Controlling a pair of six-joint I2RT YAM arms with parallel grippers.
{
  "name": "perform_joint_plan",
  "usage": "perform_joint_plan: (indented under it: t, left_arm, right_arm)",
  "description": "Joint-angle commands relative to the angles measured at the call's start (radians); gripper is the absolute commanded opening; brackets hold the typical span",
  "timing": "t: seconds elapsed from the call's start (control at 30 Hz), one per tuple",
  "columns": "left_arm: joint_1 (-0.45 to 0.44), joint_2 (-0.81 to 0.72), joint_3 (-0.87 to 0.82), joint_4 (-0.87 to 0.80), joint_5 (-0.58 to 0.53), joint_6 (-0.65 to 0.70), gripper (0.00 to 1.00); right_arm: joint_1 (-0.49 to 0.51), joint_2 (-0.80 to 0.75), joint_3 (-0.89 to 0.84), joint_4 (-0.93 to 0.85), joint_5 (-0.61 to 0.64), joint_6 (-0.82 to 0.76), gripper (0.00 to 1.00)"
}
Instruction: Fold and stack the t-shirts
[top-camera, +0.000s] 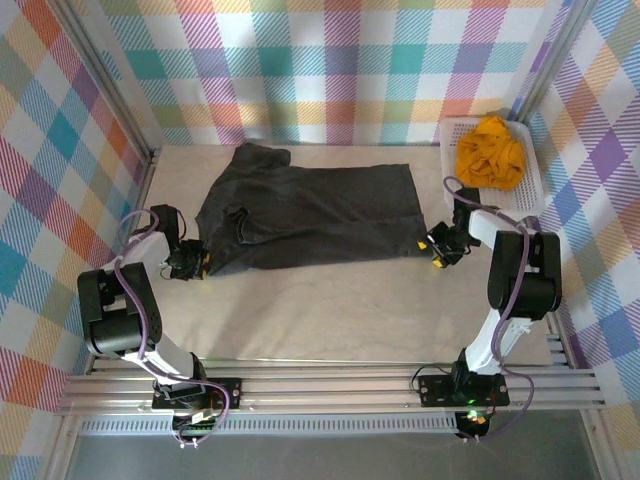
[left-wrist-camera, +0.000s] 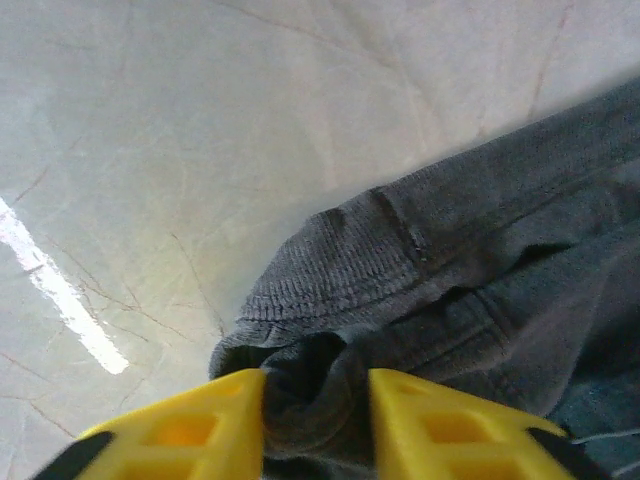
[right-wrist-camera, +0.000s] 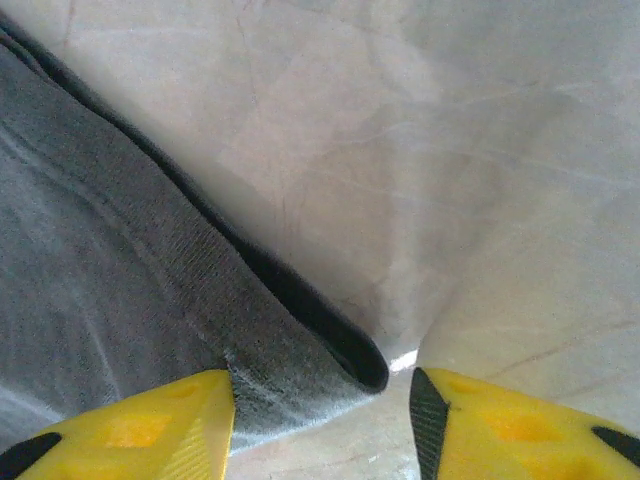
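Observation:
The charcoal-grey t-shirt (top-camera: 310, 215) lies spread across the middle of the table, collar end to the left. My left gripper (top-camera: 190, 262) sits at its near left corner. In the left wrist view the yellow fingers (left-wrist-camera: 210, 425) have a bunched fold of the grey t-shirt (left-wrist-camera: 450, 260) between them, but the left gripper (left-wrist-camera: 317, 420) is not yet shut on it. My right gripper (top-camera: 437, 250) is at the shirt's near right corner. In the right wrist view the right gripper (right-wrist-camera: 322, 420) is open. The hem corner of the grey t-shirt (right-wrist-camera: 100, 260) touches one finger, with a gap to the other. The mustard-orange t-shirt (top-camera: 490, 152) lies crumpled in the basket.
A white mesh basket (top-camera: 530, 185) stands at the back right, close behind the right arm. Checked walls enclose the table on three sides. Bare tabletop (top-camera: 340, 310) stretches between the shirt and the arm bases.

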Motion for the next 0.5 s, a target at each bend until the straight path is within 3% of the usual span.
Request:
perform_joint_plan:
  t: [0.0,0.13,0.27,0.47]
  left_arm:
    - [-0.006,0.008,0.019,-0.013,0.0,-0.002,0.2]
    - [-0.006,-0.02,0.056,-0.108,-0.066,0.036,0.01]
    - [-0.007,-0.058,0.12,-0.251,-0.16,0.088,0.0]
    - [-0.008,-0.109,0.143,-0.378,-0.261,0.167,0.0]
  right_arm:
    - [0.011,0.032,0.02,0.026,-0.028,0.05,0.46]
    - [0.03,0.057,0.053,0.013,0.0,0.073,0.3]
    - [0.039,0.016,0.05,-0.001,0.086,0.089,0.02]
    - [0.045,-0.07,0.052,-0.088,0.201,0.061,0.0]
